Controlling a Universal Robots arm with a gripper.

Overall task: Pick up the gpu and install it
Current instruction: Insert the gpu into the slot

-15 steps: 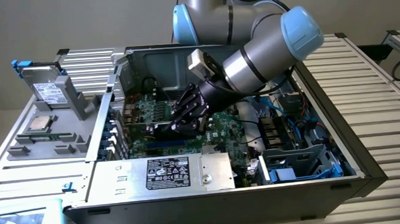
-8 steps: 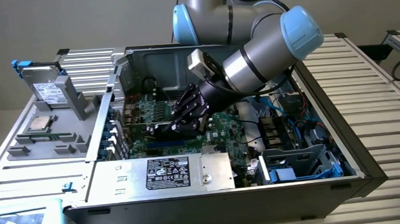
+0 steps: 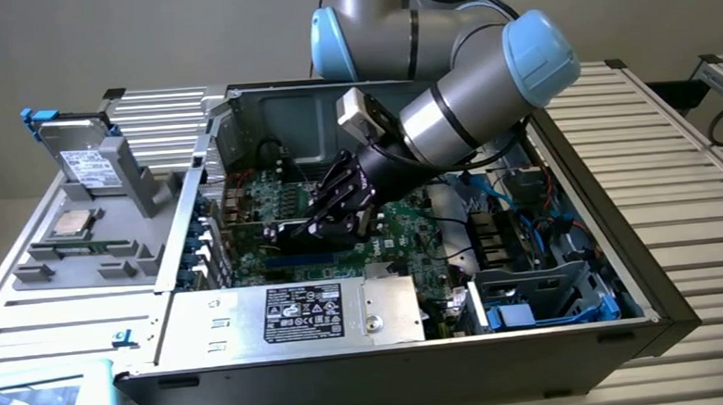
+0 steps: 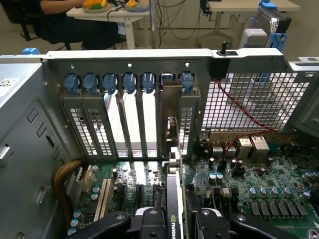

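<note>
While the gripper (image 4: 177,219) clasps the gpu (image 4: 173,191), card seen edge-on, faces hidden.

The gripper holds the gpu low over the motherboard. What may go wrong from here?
1. The gpu, gripped edge-on by the gripper, may miss its slot; pressing could then strain the motherboard.
2. Its silver bracket sits close to the rear panel's slot covers and could catch there.
</note>
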